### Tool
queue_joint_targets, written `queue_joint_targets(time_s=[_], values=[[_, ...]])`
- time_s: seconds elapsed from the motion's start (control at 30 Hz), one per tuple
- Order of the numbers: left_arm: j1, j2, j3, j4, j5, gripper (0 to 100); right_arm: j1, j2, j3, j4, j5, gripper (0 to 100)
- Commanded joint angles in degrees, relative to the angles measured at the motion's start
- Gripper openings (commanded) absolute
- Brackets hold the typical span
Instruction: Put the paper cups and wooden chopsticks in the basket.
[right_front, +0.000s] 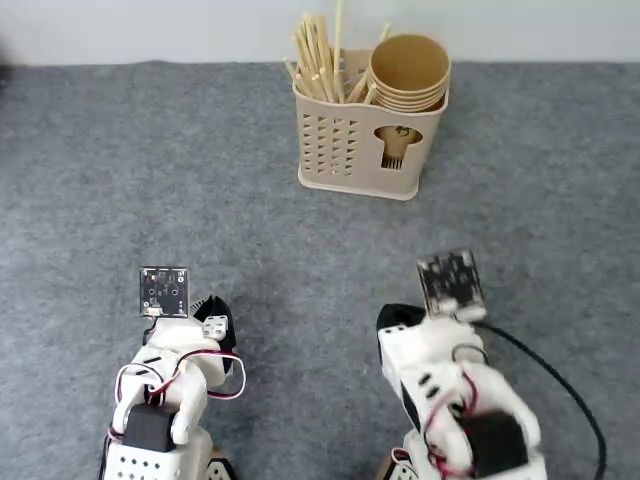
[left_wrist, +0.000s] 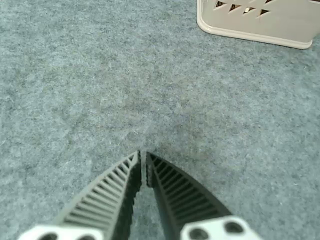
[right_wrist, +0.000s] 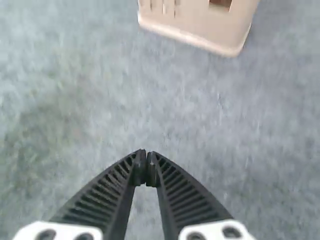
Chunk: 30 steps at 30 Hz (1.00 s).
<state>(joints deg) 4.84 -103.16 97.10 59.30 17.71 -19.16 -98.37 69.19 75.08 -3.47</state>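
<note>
High view: a beige slotted basket (right_front: 355, 160) stands at the far side of a grey felt worktop (right_front: 150, 180). A stack of paper cups (right_front: 408, 70) sits in its right compartment, and a bundle of wooden chopsticks (right_front: 320, 55) stands in its left one. The left arm (right_front: 170, 380) and right arm (right_front: 455, 400) sit at the near edge, well apart from the basket.

Left wrist view: the left gripper (left_wrist: 144, 167) hovers over the felt, fingers (left_wrist: 117, 187) pressed together, with the basket's base beyond.

Right wrist view: the right gripper (right_wrist: 146, 170) has its fingers pressed together too, with the basket ahead.
</note>
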Motion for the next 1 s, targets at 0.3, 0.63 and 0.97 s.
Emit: queue_joint_targets(time_s=[0.3,0.63,0.97], values=[[-0.4,-0.9,-0.6,0.2,-0.7,2,8.6,-4.4,20.8,-15.5,-0.7,0.9],[-5.2,-0.9,-0.6,0.1,-0.8,2,8.7,-4.3,27.3,-19.4,-0.7,0.9],[-5.5,-0.6,-0.6,0.6,-8.4,2,8.7,-4.3,27.3,-5.8,-0.4,1.0]])
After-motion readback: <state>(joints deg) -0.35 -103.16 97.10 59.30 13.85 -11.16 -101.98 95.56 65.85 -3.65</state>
